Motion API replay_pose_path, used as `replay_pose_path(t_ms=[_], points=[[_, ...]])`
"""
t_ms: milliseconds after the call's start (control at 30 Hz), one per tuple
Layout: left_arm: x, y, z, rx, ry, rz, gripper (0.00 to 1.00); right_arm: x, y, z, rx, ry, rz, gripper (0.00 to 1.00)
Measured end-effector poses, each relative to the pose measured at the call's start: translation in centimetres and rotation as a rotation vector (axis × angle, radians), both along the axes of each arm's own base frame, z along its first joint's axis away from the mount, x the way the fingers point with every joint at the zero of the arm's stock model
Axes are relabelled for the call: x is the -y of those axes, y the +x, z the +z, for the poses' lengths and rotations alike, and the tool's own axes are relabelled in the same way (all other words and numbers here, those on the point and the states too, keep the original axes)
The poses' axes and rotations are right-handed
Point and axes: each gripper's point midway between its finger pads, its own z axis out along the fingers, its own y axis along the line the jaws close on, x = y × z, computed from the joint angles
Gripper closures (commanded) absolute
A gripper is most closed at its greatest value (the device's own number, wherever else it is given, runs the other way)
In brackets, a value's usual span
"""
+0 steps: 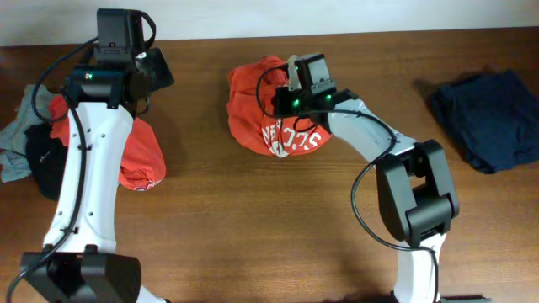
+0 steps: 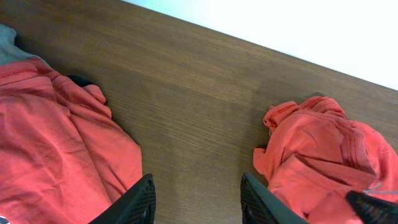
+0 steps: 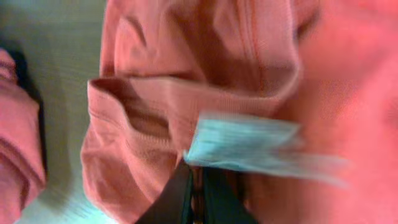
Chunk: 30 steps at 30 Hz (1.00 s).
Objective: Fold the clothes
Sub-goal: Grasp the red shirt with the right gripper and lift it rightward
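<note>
At table [image 1: 253, 219] centre, T-shirt [image 1: 248, 105] lettering nearside

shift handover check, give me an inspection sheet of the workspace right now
surface: brown wooden table
job's things: orange-red T-shirt bunched at centre; red garment, grey garment and black garment piled left; navy garment right
clutter: nothing seen
end effectors: left end effector open over bare table; right end effector shut on the T-shirt near its white label
cables: black cables looped along both arms
surroundings: pale wall beyond the far edge
</note>
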Motion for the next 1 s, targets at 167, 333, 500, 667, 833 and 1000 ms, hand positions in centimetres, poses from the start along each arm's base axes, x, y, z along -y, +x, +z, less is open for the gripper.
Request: replay_pose_path(t_ms=[167,333,500,667,833,1000], points=[[0.0,-0.1,-0.3,-0.012,0.000,-0.002,0.56,2.2,-0.4,7.5,-0.049,-0.085,0.040,0.96],[2.3,-0.5,-0.7,-0.039,-0.046,-0.156,0.56,3.0,-2.8,19.4,0.069,-0.117,0.111,0.96],[6.1,-1.1,-0.4,-0.033,-0.108,-0.430,0.56,4.3,-6.5,27.9,0.211,-0.135,0.156,0.96],[10.0,-2.4,0.5,0.024,-0.148,-0.752,0.56,5.3,-9.4,31.0,0.261,-0.159,0.185,0.96],[13.0,-4.4,1.2,0.077,-0.163,-1.002,0.56,5.8,-11.2,31.9,0.286,-0.193,0.230,0.96],[13.7,-4.3,1.8,0.127,-0.151,-1.066,0.56,6.8,-13.7,34.2,0.354,-0.228,0.260,0.96]])
